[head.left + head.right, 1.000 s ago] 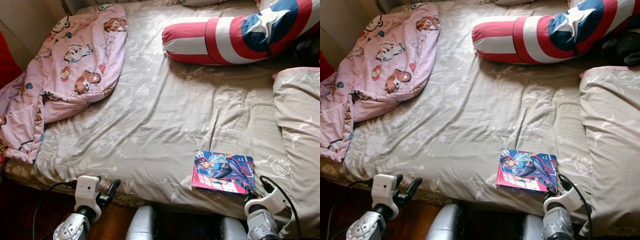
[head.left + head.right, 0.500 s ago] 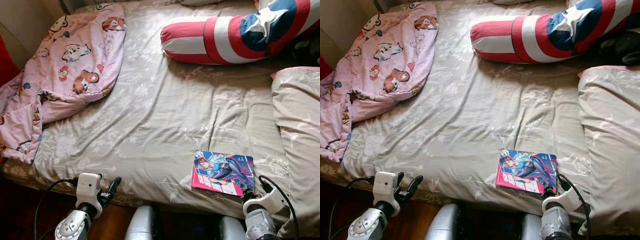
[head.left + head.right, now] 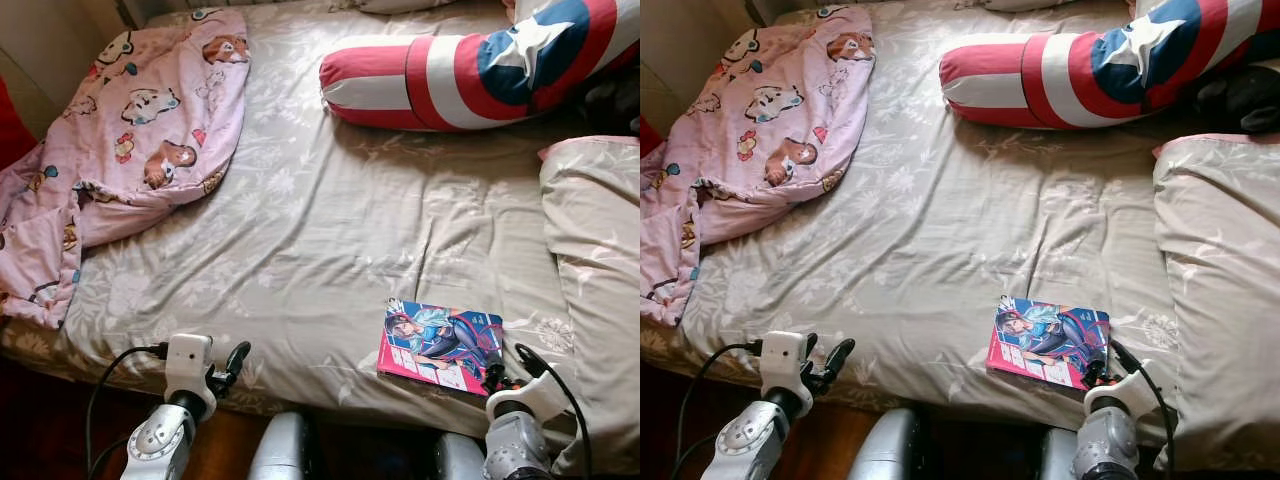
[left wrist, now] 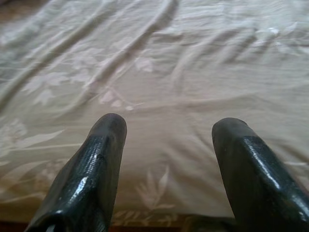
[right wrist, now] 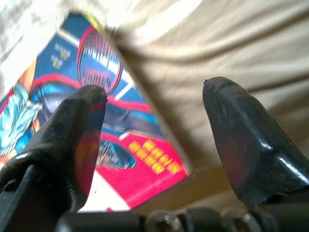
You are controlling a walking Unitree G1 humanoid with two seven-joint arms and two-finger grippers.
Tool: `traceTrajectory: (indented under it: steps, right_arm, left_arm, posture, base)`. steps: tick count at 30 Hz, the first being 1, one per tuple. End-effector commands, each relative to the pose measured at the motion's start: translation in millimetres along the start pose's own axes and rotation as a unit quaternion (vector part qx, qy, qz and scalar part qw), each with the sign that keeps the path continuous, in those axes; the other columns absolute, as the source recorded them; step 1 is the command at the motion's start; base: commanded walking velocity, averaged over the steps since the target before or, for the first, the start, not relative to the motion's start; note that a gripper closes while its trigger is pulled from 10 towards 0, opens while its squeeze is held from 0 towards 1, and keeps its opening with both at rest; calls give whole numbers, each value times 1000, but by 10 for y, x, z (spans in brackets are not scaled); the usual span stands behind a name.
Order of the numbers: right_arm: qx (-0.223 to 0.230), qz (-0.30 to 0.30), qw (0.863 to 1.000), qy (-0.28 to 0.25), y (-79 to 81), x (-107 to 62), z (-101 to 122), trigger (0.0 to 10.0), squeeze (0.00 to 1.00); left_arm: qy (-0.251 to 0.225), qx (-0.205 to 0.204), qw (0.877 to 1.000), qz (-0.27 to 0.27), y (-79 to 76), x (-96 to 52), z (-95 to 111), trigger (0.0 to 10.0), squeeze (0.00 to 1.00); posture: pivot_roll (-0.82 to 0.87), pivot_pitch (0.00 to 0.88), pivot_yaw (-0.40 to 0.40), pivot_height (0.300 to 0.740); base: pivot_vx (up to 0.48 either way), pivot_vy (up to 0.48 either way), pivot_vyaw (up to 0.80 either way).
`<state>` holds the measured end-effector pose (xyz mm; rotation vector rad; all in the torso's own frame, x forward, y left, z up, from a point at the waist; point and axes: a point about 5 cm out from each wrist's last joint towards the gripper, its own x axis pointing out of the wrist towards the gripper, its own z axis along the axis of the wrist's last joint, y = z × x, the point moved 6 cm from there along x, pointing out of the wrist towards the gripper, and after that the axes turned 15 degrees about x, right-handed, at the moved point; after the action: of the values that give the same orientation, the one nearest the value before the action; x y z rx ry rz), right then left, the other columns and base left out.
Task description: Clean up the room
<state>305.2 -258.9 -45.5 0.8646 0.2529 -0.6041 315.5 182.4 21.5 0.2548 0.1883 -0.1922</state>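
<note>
From the head camera, a bed in a grey-beige floral sheet (image 3: 330, 230) carries a thin comic book with a glossy blue-and-pink cover (image 3: 440, 345), flat near its front edge. A pink cartoon-print blanket (image 3: 130, 140) lies crumpled at the far left, and a red, white and blue star-patterned bolster (image 3: 470, 65) sits across the top. The right gripper (image 3: 497, 373) is at the book's near right corner; the left gripper (image 3: 232, 362) hovers at the bed edge, well apart from it.

Left wrist view: the two black fingers (image 4: 91, 174) stand apart over bare sheet.

Right wrist view: the fingers (image 5: 72, 140) are spread wide, astride the book's corner (image 5: 120, 145) — nothing clamped. A flat, thin book on soft bedding may slide or bend if the fingers close on one corner alone, and a fold of sheet could get pinched in.
</note>
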Motion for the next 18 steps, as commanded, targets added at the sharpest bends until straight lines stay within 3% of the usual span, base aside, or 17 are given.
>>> traceTrajectory:
  steps: [1,2,3,5,10,17,18]
  right_arm:
    - [-20,2,1000,1,-46,-31,-28,10000,0]
    - [-57,18,998,-7,5,-22,21,10000,0]
    - [-57,18,998,-7,5,-22,21,10000,0]
    - [-111,72,991,-28,201,-18,98,10000,0]
    - [-167,147,974,-46,434,-81,114,10000,0]
    - [-232,164,959,-2,316,-181,-118,10000,0]
    - [-220,160,962,16,268,-194,-190,10000,0]
  left_arm:
    - [15,2,1000,1,-11,-16,-106,10000,0]
    - [14,-1,1000,3,-22,20,-102,10000,0]
    - [14,-1,1000,3,-22,20,-102,10000,0]
    - [9,-8,1000,8,-30,63,-93,10000,0]
    - [5,-23,999,22,-32,106,-88,10000,0]
    - [22,-43,998,32,-80,152,-196,10000,0]
    - [31,-51,998,34,-83,163,-236,10000,0]
  posture:
    - [147,133,116,649]
    - [137,117,106,649]
    - [137,117,106,649]
    - [120,95,93,649]
    - [86,63,65,649]
    - [56,37,42,673]
    - [52,29,38,683]
  base:
    - [0,0,0]
    - [0,0,0]
    - [0,0,0]
    - [0,0,0]
    - [0,0,0]
    - [0,0,0]
    - [0,0,0]
